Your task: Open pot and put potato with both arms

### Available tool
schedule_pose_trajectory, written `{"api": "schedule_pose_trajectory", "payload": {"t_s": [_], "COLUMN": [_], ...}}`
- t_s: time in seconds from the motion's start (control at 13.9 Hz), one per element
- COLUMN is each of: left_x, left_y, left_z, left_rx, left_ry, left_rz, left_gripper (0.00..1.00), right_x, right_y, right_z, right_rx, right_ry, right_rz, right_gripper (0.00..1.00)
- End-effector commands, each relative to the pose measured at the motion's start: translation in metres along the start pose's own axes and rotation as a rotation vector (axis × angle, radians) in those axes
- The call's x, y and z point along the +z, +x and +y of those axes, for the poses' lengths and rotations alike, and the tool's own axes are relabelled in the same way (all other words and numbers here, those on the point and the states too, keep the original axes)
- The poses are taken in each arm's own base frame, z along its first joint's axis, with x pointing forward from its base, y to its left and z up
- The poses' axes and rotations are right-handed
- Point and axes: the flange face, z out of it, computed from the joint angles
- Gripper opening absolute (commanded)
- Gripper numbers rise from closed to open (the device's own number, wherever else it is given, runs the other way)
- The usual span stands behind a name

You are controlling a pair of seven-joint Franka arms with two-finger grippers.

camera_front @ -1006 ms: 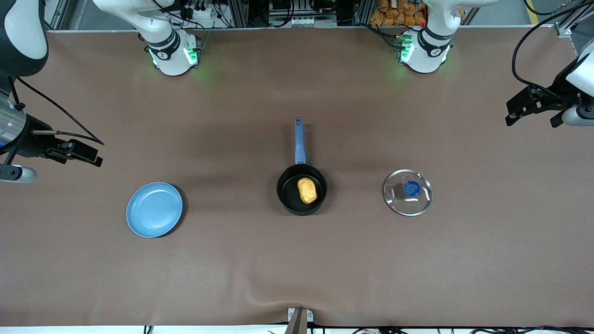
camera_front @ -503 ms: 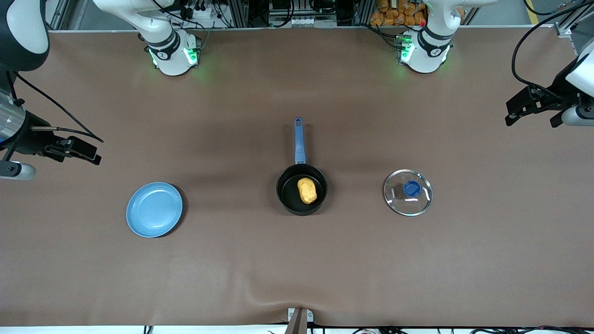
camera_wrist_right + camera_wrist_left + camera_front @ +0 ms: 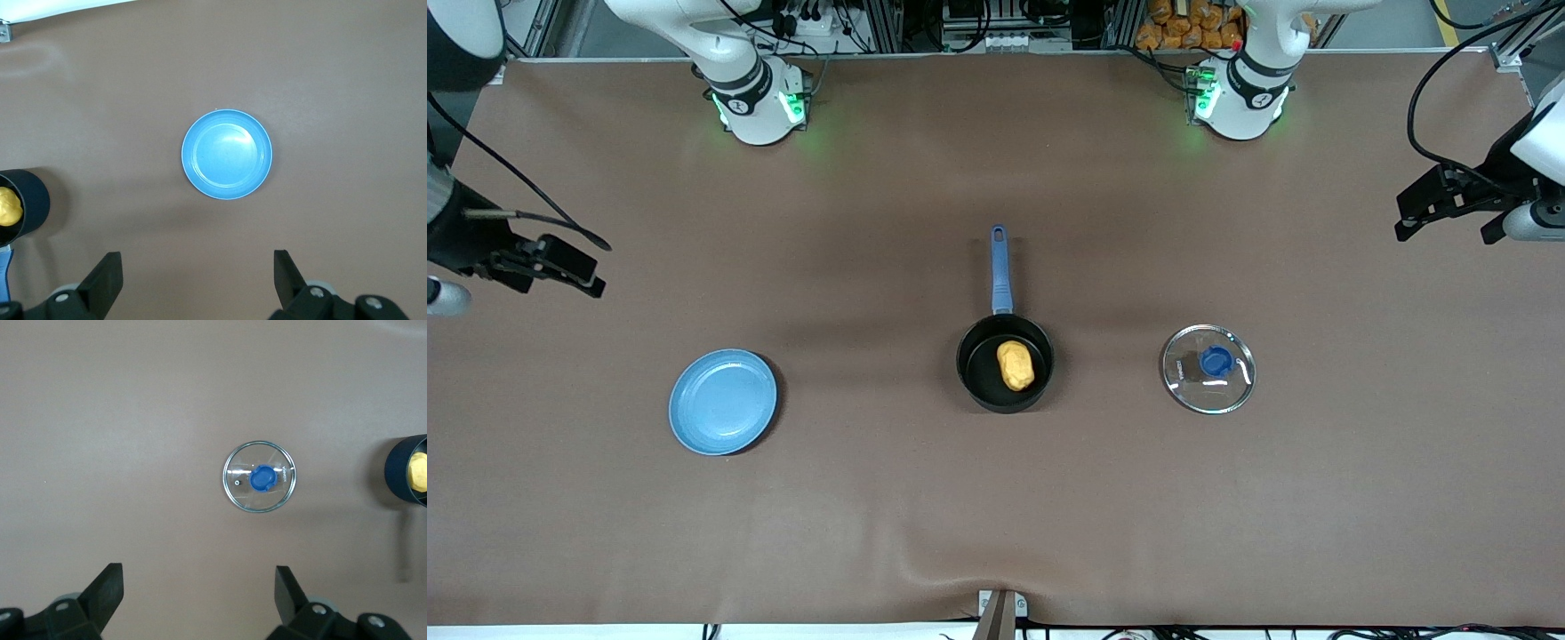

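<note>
Black pot [image 3: 1005,363] holds the yellow potato [image 3: 1015,365] — lid [image 3: 1208,368] lies beside it toward the left arm's end, plate [image 3: 723,402] toward the right arm's. Left gripper [image 3: 198,592] and right gripper [image 3: 197,279] hang spread wide, empty — well apart from the pot.

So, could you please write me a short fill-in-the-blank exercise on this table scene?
1. The potato lies in the ___.
2. The glass lid rests on the ___, beside the pot.
3. The blue plate holds ___.
4. The left gripper and right gripper are both ___.

Missing words: pot; table; nothing; open
</note>
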Motion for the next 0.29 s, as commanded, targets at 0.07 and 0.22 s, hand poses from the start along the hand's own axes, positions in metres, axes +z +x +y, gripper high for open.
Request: {"api": "schedule_pose_trajectory", "payload": {"t_s": [0.07,0.22], "left_x": [-0.0077,-0.0077], "left_y": [0.0010,0.0010], "left_z": [0.0020,0.0020], "left_rx": [0.000,0.000], "left_ry": [-0.003,-0.003], "left_rz": [0.006,0.006], "left_gripper": [1.00,1.00], "right_x": [-0.0114,-0.0108], "right_y": [-0.0211,-0.0235], "right_z": [0.0045,0.0052], "right_rx": [0.008,0.008], "right_ry": [-0.014,-0.015], "right_rz": [0.011,0.009], "right_gripper": [1.00,1.00]}}
